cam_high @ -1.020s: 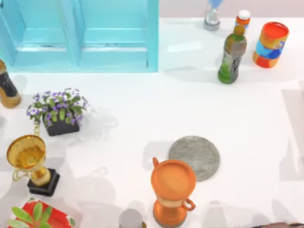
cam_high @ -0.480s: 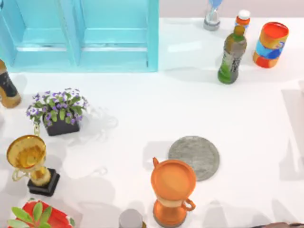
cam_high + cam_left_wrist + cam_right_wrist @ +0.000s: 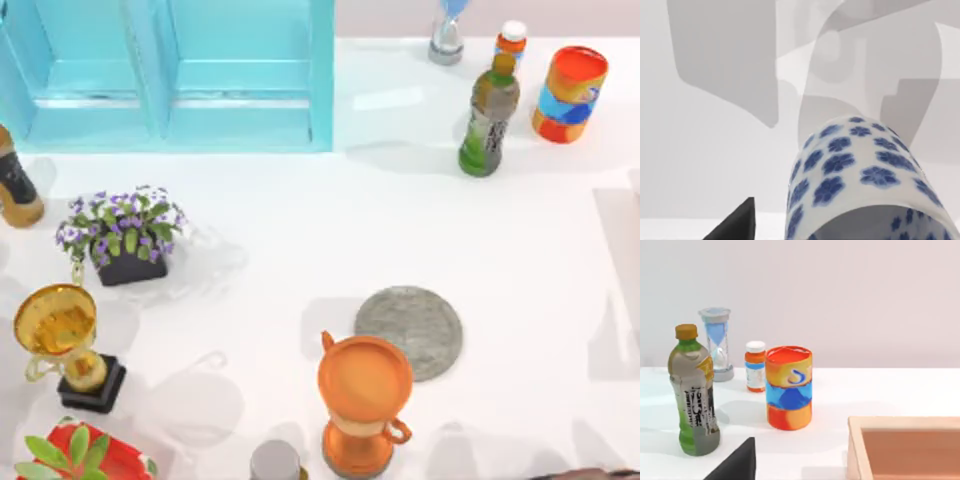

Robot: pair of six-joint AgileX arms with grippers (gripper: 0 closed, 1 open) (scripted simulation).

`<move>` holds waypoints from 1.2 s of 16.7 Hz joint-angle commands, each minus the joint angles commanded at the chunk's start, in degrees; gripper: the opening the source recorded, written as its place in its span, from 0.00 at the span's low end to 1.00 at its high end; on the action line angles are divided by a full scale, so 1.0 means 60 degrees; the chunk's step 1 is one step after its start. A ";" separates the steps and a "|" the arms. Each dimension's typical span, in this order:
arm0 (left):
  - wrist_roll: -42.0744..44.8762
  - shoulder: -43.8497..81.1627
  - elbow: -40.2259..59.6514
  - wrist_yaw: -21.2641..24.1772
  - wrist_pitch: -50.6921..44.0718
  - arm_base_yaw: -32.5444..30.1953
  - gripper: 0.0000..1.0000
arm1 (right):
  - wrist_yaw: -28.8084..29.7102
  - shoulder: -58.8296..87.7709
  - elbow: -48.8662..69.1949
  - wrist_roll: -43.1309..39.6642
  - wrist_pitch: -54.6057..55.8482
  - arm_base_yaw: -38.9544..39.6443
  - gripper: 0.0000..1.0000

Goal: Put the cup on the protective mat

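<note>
My left wrist camera looks down on the cup (image 3: 860,175), white with blue flowers, right beneath it over the white worktop (image 3: 715,165); one dark claw finger (image 3: 737,225) pokes in beside it, and I cannot tell whether that claw grips. In the top view, the protective mat (image 3: 409,331) lies bare at five o'clock from centre, with the orange urn (image 3: 364,400) touching its seven o'clock edge.

cup (image 3: 865,175): white with blue flower print, handleless, seen close in the left wrist view, above the white table | protective mat (image 3: 409,331): flat round grey disc, stone-mottled, lying bare on the table right of centre in the top view, near edge partly hidden
</note>
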 joint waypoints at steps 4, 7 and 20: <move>0.0014 0.0048 -0.0157 -0.0002 0.0163 0.0018 1.00 | 0.0000 0.0000 0.0000 0.0000 0.0000 0.0000 1.00; 0.0014 0.0048 -0.0157 -0.0002 0.0163 0.0018 0.85 | 0.0000 0.0000 0.0000 0.0000 0.0000 0.0000 1.00; 0.0014 0.0048 -0.0157 -0.0002 0.0163 0.0018 0.00 | 0.0000 0.0000 0.0000 0.0000 0.0000 0.0000 1.00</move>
